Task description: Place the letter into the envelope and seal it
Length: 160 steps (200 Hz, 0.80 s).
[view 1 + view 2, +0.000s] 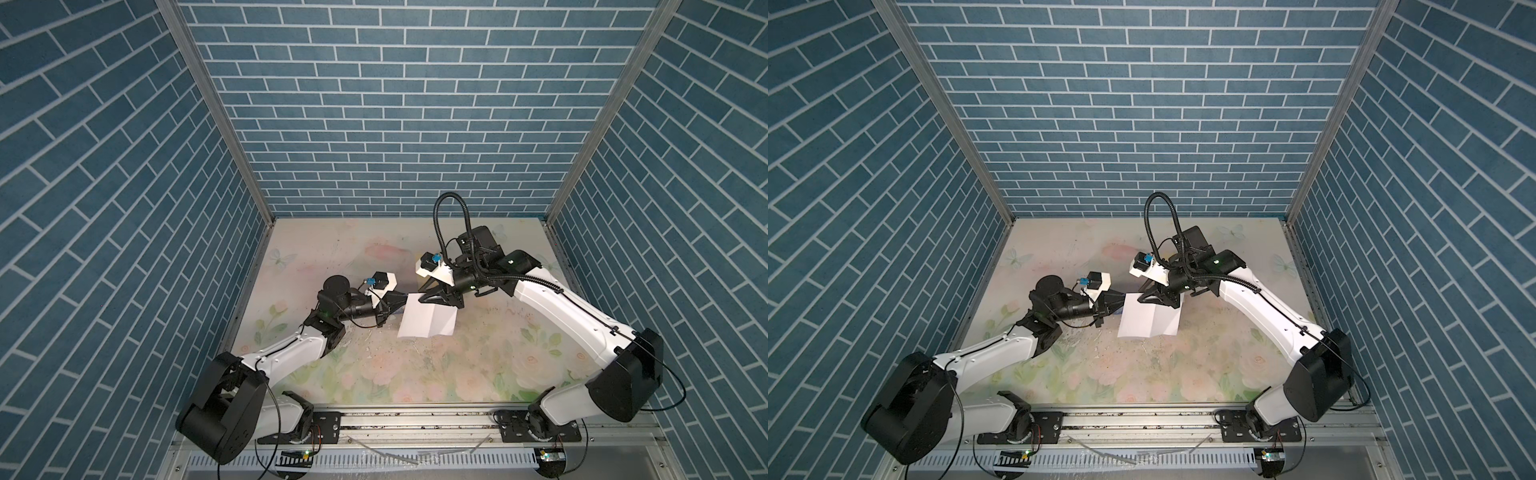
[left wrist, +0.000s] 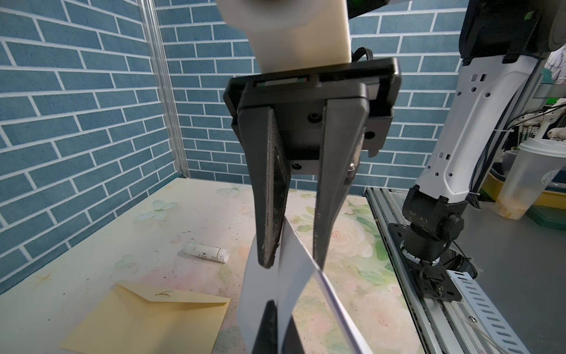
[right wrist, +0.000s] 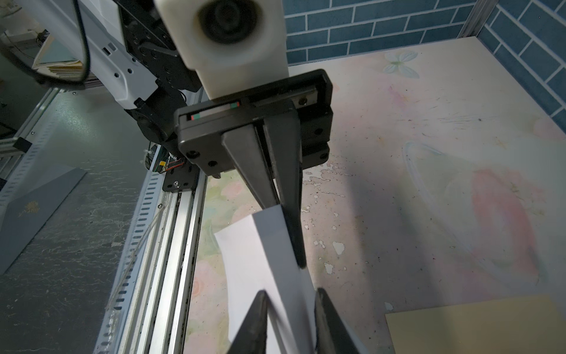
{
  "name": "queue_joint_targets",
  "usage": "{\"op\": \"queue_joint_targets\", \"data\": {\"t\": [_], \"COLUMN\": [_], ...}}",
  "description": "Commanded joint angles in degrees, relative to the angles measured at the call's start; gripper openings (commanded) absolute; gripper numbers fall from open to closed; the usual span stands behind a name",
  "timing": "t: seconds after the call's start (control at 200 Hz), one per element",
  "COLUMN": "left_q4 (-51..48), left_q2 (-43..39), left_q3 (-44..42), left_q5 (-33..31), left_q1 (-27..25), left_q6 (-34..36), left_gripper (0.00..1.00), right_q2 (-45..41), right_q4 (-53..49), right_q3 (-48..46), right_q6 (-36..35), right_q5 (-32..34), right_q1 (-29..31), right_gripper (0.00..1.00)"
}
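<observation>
My left gripper [image 3: 297, 260] pinches the letter [image 1: 424, 322] tight. My right gripper [image 2: 294, 265] is closing around it. A hard tug could rip or crumple it.

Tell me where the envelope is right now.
In the left wrist view, the envelope lies flat on the floral table, beside the letter held off the table, with the white glue stick lying apart from it.

Left wrist view cuts envelope [image 2: 147, 321] and letter [image 2: 295, 266] off at the bottom edge; flap mark [image 2: 163, 295] too small for me to read. Right wrist view shows just an envelope corner. In both top views the right gripper [image 1: 426, 297] mostly hides it from me.
</observation>
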Motion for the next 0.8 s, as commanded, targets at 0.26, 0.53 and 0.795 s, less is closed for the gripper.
{"op": "queue_joint_targets", "data": {"t": [0.26, 0.53, 0.795], "left_q4": [0.14, -2.39, -3.56], "left_q2": [-0.37, -1.59, -4.64], "left_q3": [0.37, 0.53, -0.07], "left_q5": [0.98, -1.79, -5.62], "left_q1": [-0.38, -0.34, -0.38], "left_q6": [0.26, 2.55, 3.39], "left_gripper": [0.01, 0.3, 0.64], "right_q2": [0.04, -2.75, -7.88], "right_q4": [-1.72, -1.85, -1.61], "right_q3": [2.71, 0.72, -4.46], "right_q6": [-3.8, -5.08, -6.43], "right_q5": [0.58, 6.64, 16.78], "right_q1": [0.34, 0.34, 0.26], "right_gripper": [0.01, 0.0, 0.0]}}
